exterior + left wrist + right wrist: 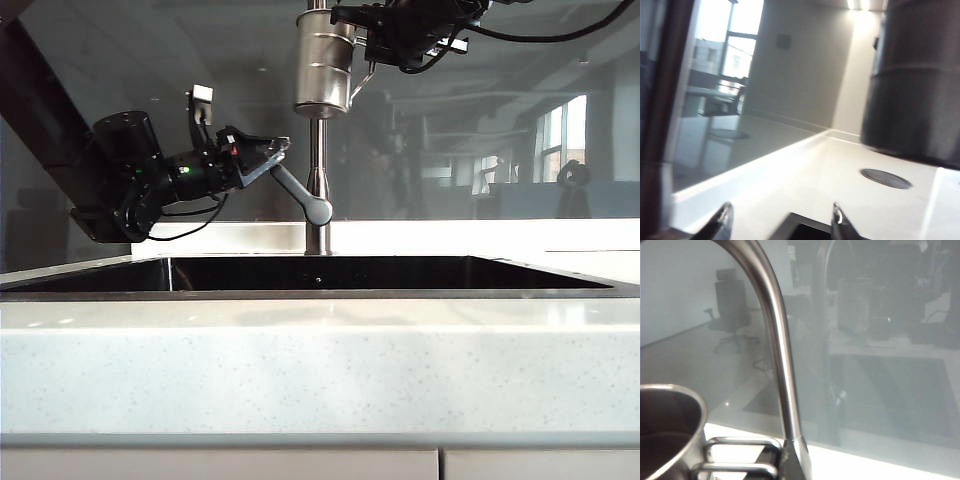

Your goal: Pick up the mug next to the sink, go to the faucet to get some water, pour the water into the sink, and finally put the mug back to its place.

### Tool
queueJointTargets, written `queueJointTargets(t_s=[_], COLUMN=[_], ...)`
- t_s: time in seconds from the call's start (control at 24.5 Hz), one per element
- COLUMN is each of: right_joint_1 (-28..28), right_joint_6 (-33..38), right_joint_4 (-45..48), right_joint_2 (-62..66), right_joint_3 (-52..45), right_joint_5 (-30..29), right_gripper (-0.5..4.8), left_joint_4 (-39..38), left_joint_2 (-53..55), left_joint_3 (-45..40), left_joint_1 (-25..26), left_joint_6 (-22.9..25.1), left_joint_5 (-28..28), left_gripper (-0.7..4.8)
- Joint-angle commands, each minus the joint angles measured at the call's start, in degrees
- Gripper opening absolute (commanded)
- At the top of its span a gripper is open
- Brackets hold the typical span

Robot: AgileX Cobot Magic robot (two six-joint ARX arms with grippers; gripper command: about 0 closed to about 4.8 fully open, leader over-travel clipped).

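Note:
The steel mug (322,65) hangs upright high over the sink (320,272), close against the faucet (318,160) pipe. My right gripper (385,50) reaches in from above right and is shut on the mug's wire handle (735,455). In the right wrist view the mug rim (670,405) sits beside the curved faucet pipe (775,340). My left gripper (275,150) is open just above the faucet's side lever (300,195). Its fingers (722,225) have nothing between them, and the mug (915,85) looms above. No water shows.
A pale speckled counter (320,370) runs across the front, with a glass wall behind the sink. A round dark disc (886,178) lies flush in the counter to the right of the sink. The left arm's body (130,175) hangs over the sink's left end.

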Motion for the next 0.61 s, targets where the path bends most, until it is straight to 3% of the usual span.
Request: queueJointTargets(t_s=[0.04, 0.12, 0.24, 0.49, 0.61], right_joint_1=[0.3, 0.3, 0.3, 0.3, 0.3], right_joint_6=[0.4, 0.4, 0.4, 0.3, 0.3], right_joint_4=[1.8, 1.8, 1.6, 1.5, 1.5], right_joint_2=[-0.6, -0.6, -0.7, -0.7, -0.7], right_joint_3=[0.7, 0.7, 0.7, 0.7, 0.7], right_joint_5=[-0.2, -0.2, -0.2, -1.1, -1.1], right_gripper=[-0.02, -0.02, -0.02, -0.02, -0.02], left_joint_4=[4.9, 6.2, 6.6, 4.4, -0.3], left_joint_2=[-0.5, -0.5, -0.5, -0.5, -0.5], left_joint_3=[0.2, 0.2, 0.2, 0.2, 0.2], left_joint_1=[0.0, 0.0, 0.1, 0.2, 0.2], left_joint_6=[-5.6, -7.8, -6.9, 2.9, 8.7], left_joint_5=[4.7, 5.1, 4.8, 0.3, -0.5], left_gripper=[2.46, 2.46, 2.46, 2.46, 2.46])
